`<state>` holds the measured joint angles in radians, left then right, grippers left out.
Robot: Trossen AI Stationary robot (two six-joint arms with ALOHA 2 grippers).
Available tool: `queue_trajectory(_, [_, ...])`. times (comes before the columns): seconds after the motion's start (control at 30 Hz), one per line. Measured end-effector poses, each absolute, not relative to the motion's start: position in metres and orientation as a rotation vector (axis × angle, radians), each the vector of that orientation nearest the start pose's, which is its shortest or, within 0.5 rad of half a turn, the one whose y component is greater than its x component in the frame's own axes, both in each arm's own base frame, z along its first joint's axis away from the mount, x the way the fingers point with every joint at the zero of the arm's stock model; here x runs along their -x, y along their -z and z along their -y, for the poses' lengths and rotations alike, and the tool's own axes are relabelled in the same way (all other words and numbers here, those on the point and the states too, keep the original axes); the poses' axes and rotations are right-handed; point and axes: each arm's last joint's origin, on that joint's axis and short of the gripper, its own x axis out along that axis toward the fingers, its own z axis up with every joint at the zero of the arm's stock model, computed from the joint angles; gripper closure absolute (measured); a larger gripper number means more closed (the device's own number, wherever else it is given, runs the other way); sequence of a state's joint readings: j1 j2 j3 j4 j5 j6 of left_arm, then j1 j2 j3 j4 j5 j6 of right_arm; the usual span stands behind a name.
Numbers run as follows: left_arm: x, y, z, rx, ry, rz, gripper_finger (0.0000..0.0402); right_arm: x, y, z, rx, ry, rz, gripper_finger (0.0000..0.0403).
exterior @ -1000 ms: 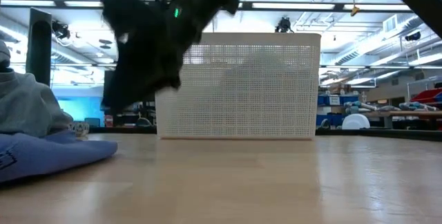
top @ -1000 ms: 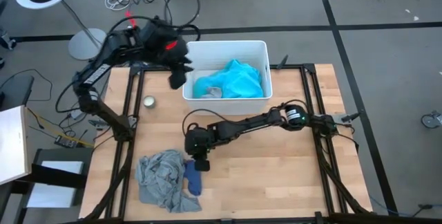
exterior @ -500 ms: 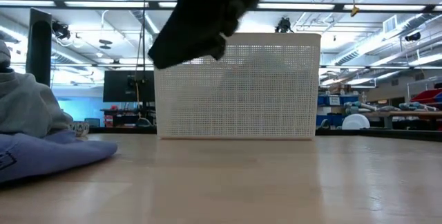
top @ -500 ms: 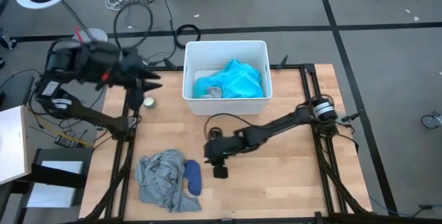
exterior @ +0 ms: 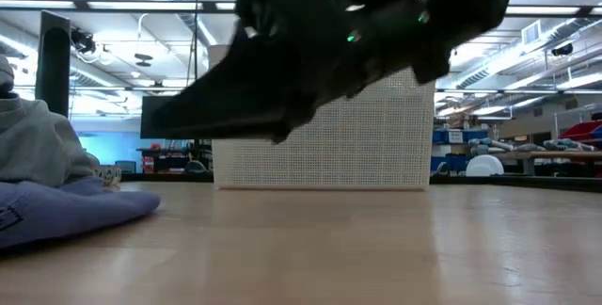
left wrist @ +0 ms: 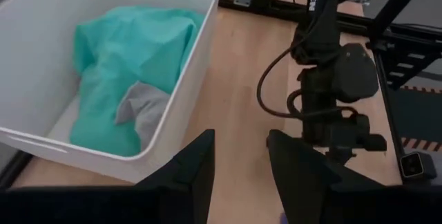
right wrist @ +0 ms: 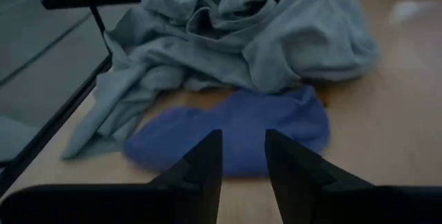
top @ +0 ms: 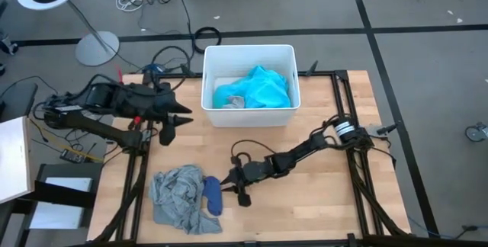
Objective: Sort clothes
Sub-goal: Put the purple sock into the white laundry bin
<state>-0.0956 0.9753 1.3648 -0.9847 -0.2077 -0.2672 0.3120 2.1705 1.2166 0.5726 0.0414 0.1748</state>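
Observation:
A blue sock (right wrist: 231, 135) lies on the wooden table against a crumpled grey shirt (right wrist: 242, 30) at the near left (top: 179, 205). My right gripper (right wrist: 243, 158) hovers low just right of the sock (top: 213, 195), open, pointing at it with nothing between its fingers; the low view shows it (exterior: 329, 51) in front of the bin. A turquoise garment (left wrist: 131, 72) and a small grey piece (left wrist: 141, 110) lie inside the white bin (top: 249, 113). My left gripper (top: 181, 121) stands open and holding nothing, left of the bin's near left corner.
The white bin (left wrist: 190, 79) stands at the table's far middle. Bare wood lies between the bin and the clothes pile. Black frame rails (top: 141, 171) run along the table's left and right sides. Cables and a lamp base lie on the floor beyond.
My left gripper has swung away from the bin's far left corner, out toward the table's left, then down and toward the near edge beside the bin. My right gripper has tipped from pointing down to nearly level, aimed at the blue sock. The clothes have not moved.

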Motion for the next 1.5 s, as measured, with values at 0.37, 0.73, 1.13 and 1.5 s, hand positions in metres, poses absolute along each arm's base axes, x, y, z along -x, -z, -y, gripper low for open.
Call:
queue_trajectory(0.37, [-0.151,-0.415,0.017,0.219,-0.137,-0.512,0.0259,-0.474,-0.069,-0.128,-0.045,-0.192,-0.348,0.0291])
queue_trajectory(0.73, [-0.159,-0.398,0.032,0.175,-0.113,-0.497,0.0259,-0.468,-0.104,-0.123,0.047,-0.153,-0.505,0.0395])
queue_trajectory(1.13, [-0.159,-0.318,0.048,0.279,-0.094,-0.560,0.0259,-0.400,-0.296,-0.092,0.331,0.047,-0.427,0.0401])
queue_trajectory(1.5, [-0.157,-0.282,0.060,0.319,-0.072,-0.631,0.0259,-0.346,-0.388,0.022,0.234,0.429,-0.238,0.0401])
